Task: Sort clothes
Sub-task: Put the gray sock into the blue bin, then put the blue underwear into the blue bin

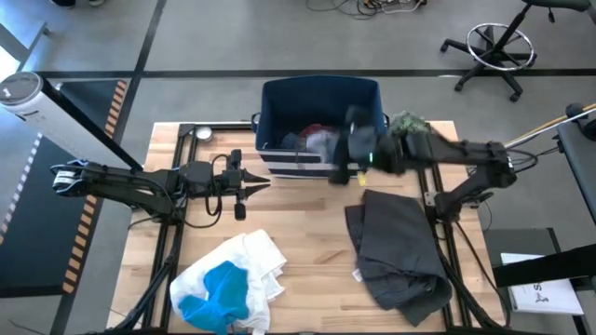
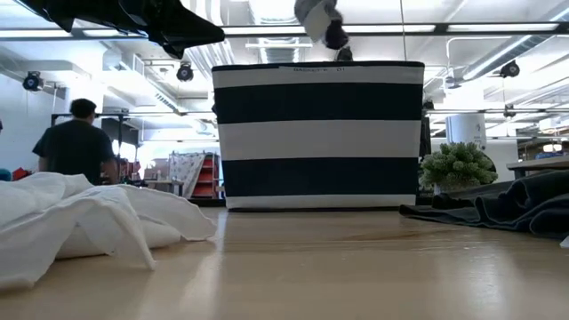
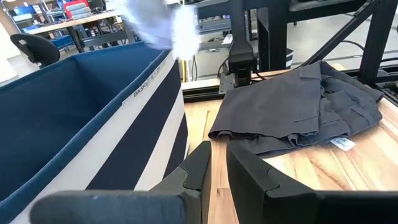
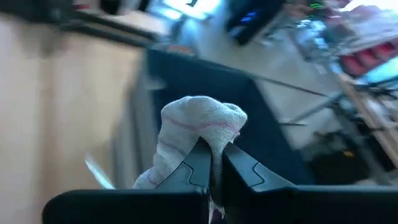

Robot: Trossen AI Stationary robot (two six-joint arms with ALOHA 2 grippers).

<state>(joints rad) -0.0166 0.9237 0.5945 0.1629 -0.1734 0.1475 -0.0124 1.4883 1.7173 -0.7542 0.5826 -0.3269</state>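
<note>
My right gripper (image 4: 216, 163) is shut on a small light grey piece with a pink stripe (image 4: 199, 124), held above the near right rim of the navy striped bin (image 1: 321, 93). It also shows above the bin in the low view (image 2: 316, 13). Maroon and grey pieces (image 1: 315, 138) lie inside the bin. A large white garment (image 1: 251, 261) lies at the near left with a teal-blue piece (image 1: 223, 290) on top of it. A large dark grey garment (image 1: 400, 247) lies spread out at the right. My left gripper (image 1: 261, 186) is shut and empty, by the bin's near left corner. My right gripper pinches a bunched fold of the light grey piece (image 4: 214, 142) between its two fingers. The cloth bulges out past the fingertips in a rounded lump. The piece is lifted clear of the table, above the bin's rim (image 2: 320, 67).
A small green plant (image 1: 407, 121) stands by the bin's right side, under my right arm. A round metal object (image 1: 202, 132) lies at the far left of the table. There is bare wood between the white and dark grey garments. A person (image 2: 76, 147) stands in the room behind.
</note>
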